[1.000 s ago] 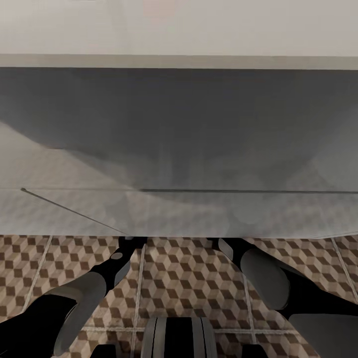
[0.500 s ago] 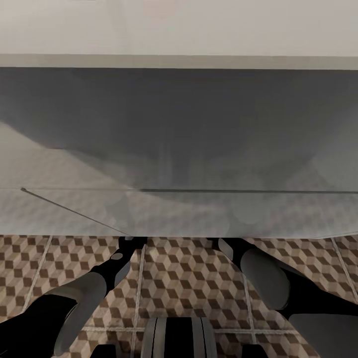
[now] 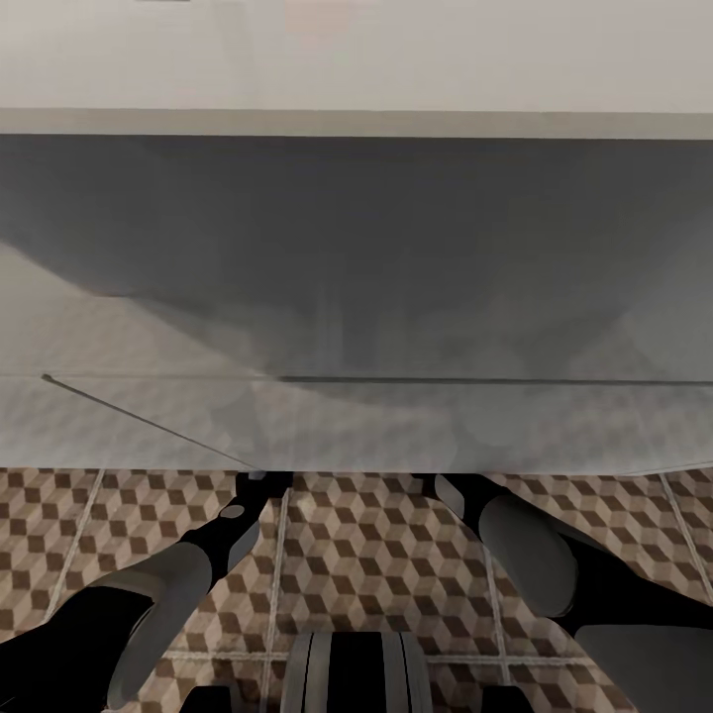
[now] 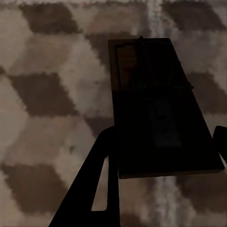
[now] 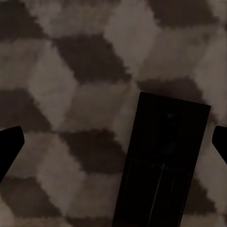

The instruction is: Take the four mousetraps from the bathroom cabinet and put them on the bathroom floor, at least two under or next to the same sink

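Home bathroom: cube-patterned brown/beige floor tiles (image 3: 376,555) w/ pale grout, wide white boxy vanity unit (image 3: 356,297) vs plain wall.

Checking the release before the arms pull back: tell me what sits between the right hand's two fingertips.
In the right wrist view, a dark mousetrap lies flat on the cube-patterned floor tiles between the spread fingertips, touching neither.

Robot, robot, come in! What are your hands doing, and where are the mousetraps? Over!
Left gripper open, mousetrap flat on the bathroom floor between its fingers. Right gripper open over a second mousetrap, also down. White vanity overhangs both arms.
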You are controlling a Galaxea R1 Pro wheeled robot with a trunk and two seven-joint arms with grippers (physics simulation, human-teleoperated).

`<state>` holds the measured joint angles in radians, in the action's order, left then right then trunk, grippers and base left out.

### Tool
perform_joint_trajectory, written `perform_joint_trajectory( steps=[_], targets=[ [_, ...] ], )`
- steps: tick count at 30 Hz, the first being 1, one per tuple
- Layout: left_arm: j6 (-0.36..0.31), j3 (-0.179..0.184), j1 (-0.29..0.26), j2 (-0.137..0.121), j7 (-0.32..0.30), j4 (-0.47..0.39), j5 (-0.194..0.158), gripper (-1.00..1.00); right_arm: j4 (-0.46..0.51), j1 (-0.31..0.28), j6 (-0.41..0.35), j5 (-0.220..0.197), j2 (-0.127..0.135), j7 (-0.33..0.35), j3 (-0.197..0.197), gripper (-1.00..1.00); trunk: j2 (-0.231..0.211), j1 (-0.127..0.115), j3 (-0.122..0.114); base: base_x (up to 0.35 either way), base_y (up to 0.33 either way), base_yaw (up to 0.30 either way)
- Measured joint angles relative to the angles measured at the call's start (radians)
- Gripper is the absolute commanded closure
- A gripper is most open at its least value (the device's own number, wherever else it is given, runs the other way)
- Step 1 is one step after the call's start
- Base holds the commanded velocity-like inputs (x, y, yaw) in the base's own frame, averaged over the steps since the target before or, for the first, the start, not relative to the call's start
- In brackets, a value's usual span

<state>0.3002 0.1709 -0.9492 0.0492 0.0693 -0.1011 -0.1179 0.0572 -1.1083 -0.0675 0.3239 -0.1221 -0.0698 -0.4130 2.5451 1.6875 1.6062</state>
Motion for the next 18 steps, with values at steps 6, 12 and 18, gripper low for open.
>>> perform_joint_trajectory(
  steps=[6, 12, 18],
  targets=[
    [-0.001, -0.003, 0.000, 0.001, 0.000, 0.000, 0.000, 1.00, 0.000, 0.000, 0.009, -0.002, -0.001, 0.000, -0.003, -1.00, 0.000, 0.000, 0.000, 0.000, 0.000, 0.000],
    [0.001, -0.007, 0.000, 0.002, 0.000, 0.001, -0.001, 1.00, 0.000, 0.000, 0.012, -0.001, -0.001, 0.000, 0.000, -1.00, 0.000, 0.000, 0.000, 0.000, 0.000, 0.000],
    [-0.001, -0.010, 0.000, 0.004, 0.000, 0.001, -0.006, 1.00, 0.000, 0.000, 0.012, 0.005, 0.001, 0.000, 0.010, -1.00, 0.000, 0.000, 0.000, 0.000, 0.000, 0.000]
  ],
)
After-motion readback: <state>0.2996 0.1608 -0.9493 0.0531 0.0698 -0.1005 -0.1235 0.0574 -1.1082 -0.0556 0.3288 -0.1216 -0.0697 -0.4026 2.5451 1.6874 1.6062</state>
